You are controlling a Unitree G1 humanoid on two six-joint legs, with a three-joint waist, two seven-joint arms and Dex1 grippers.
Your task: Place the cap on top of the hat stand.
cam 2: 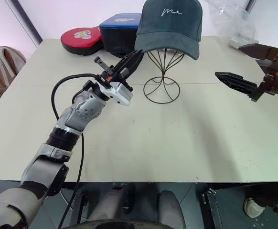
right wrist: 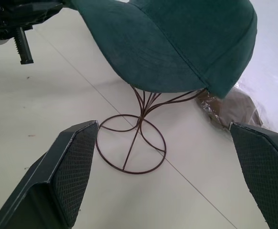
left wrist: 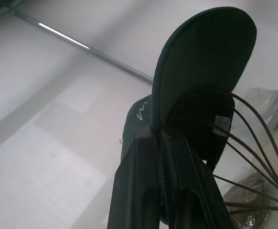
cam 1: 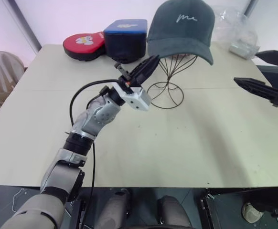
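Cap (cam 1: 181, 27) sat on hat stand (cam 1: 166, 86), brim toward near right. Left gripper (cam 2: 132, 61) clenched, tips at cap's left rim — whether pinching fabric, could not tell. Right gripper (right wrist: 167, 176) splayed wide, well right of stand. Best release gently, draw away low — avoid tugging cap askew.

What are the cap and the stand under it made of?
The cap looks like soft brushed fabric, maybe cotton: matte teal-grey, stitched seams, white thread writing on the front. The stand looks like thin metal wire, dark brown: slim curved rods fanning up under the cap and a looped ring base on the table, whose top looks smooth, pale and matte, perhaps laminate.
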